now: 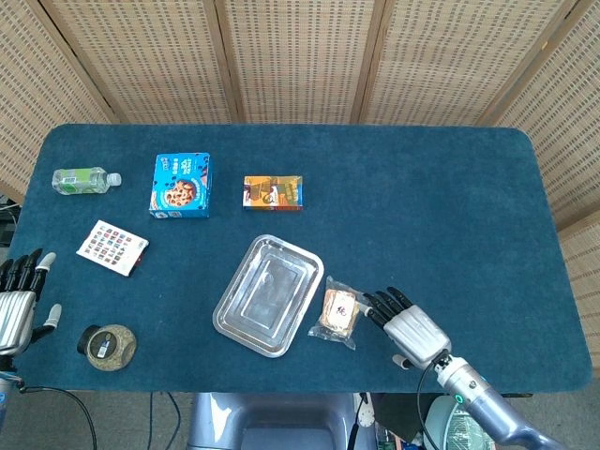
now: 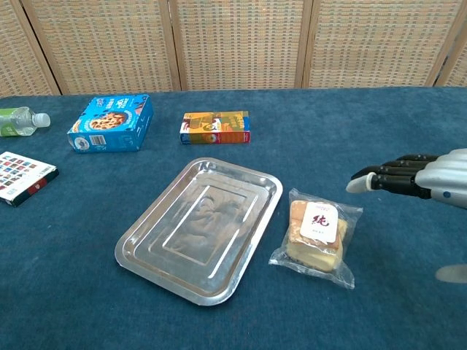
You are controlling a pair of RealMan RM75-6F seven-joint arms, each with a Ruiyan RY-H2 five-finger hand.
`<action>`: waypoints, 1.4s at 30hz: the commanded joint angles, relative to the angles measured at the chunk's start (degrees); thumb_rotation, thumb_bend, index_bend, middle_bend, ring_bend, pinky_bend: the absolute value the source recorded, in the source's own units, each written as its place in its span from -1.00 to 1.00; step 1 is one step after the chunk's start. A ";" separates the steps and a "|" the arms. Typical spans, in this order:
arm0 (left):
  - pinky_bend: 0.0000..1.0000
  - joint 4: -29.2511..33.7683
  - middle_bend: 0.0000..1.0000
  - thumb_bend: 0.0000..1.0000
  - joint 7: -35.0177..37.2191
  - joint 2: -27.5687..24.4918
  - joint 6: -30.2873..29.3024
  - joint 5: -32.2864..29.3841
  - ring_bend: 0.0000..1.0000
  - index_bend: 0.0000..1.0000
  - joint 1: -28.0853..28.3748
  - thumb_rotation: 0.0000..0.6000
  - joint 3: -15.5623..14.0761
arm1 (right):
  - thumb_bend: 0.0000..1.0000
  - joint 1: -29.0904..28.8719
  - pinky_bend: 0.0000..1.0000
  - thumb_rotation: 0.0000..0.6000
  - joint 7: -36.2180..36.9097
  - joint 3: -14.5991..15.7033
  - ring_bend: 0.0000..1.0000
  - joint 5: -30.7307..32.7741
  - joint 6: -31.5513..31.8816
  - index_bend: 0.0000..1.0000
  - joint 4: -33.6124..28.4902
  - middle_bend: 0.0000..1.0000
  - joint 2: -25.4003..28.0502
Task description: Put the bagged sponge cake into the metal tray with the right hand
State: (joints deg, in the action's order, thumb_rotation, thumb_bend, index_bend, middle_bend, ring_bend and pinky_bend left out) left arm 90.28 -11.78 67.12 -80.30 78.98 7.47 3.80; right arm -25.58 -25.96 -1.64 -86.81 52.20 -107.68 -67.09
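Observation:
The bagged sponge cake (image 1: pixel 340 312) (image 2: pixel 316 235) lies in clear wrap with a white label, just right of the metal tray (image 1: pixel 269 295) (image 2: pixel 199 227), which holds nothing. My right hand (image 1: pixel 409 329) (image 2: pixel 414 178) hovers right of the bag, open, fingers stretched toward it, fingertips (image 1: pixel 371 303) close to the wrap but apart from it. My left hand (image 1: pixel 17 298) hovers open at the table's left edge, far from both.
A blue cookie box (image 1: pixel 182 186), a small orange box (image 1: pixel 273 192) and a water bottle (image 1: pixel 84 180) lie at the back. A patterned card pack (image 1: pixel 112 247) and a clear jar with a black lid sit at the left.

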 commanded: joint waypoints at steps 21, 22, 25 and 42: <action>-1.00 0.50 -1.00 -0.16 -0.05 -0.38 -0.56 0.11 -1.00 -1.00 -0.16 1.00 -0.19 | -0.57 -10.25 -1.00 1.00 -18.77 -0.59 -1.00 17.88 -6.23 -1.00 -2.91 -1.00 -7.95; -1.00 0.48 -1.00 -0.16 0.00 -0.40 -0.57 0.09 -1.00 -1.00 -0.16 1.00 -0.16 | -0.57 -10.73 -1.00 1.00 -18.99 -0.65 -1.00 18.53 -6.35 -1.00 -2.82 -1.00 -8.01; -1.00 0.36 -1.00 -0.16 0.22 -0.46 -0.60 -0.05 -1.00 -1.00 -0.18 1.00 -0.08 | -0.57 -12.23 -1.00 1.00 -19.50 -0.96 -1.00 20.41 -6.63 -1.00 -2.64 -1.00 -8.11; -1.00 -0.25 -1.00 -0.16 1.06 -0.53 0.43 -1.00 -1.00 -1.00 0.12 1.00 0.10 | -0.57 -18.51 -1.00 1.00 -19.67 -0.69 -1.00 25.82 -6.88 -1.00 0.26 -1.00 -11.64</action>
State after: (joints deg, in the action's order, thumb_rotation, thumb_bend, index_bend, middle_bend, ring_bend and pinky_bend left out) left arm 90.05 -10.75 66.59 -79.89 78.00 7.58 3.88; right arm -43.78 -45.66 -2.49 -61.24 45.45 -107.79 -78.43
